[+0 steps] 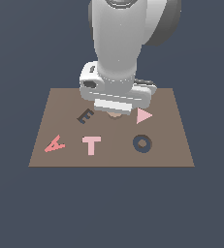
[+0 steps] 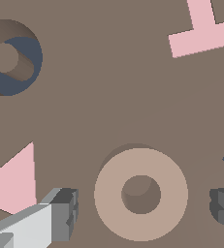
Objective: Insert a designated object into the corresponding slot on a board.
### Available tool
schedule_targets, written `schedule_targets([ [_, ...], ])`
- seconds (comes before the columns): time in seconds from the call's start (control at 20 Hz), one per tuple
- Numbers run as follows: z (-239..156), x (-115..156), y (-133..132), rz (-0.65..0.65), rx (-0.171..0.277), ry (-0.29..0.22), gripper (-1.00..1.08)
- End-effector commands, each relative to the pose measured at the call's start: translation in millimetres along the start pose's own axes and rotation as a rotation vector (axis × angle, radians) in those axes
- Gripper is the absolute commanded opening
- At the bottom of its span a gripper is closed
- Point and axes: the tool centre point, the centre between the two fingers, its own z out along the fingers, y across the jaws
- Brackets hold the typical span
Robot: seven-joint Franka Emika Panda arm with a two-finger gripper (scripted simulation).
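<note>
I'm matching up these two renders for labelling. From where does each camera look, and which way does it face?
Exterior view: off the arm, raised, looking down at the board; the arm's grey body and end effector show, hiding most of the tan ring.
Wrist view: on the wrist, facing straight down; both fingers show, apart, either side of the tan ring.
Shared: the tan ring, the ring slot, pink triangle, pink T.
</note>
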Motion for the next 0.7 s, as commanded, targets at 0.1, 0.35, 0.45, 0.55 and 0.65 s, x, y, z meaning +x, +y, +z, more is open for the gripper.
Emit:
schedule_targets([
  [0.1,3.5,0.5,-1.1,0.008,0.002,0.006,1.0],
  [0.35,2.5,0.7,-1.2,0.005,0.001,0.004,1.0],
  [0.45,3.8,0.8,-1.2,0.005,0.001,0.004,1.0],
  [0.55,7.7,0.8,-1.1,0.005,0.001,0.004,1.0],
  [0.65,14.0,0.9,-0.9,0.005,0.001,0.004,1.0],
])
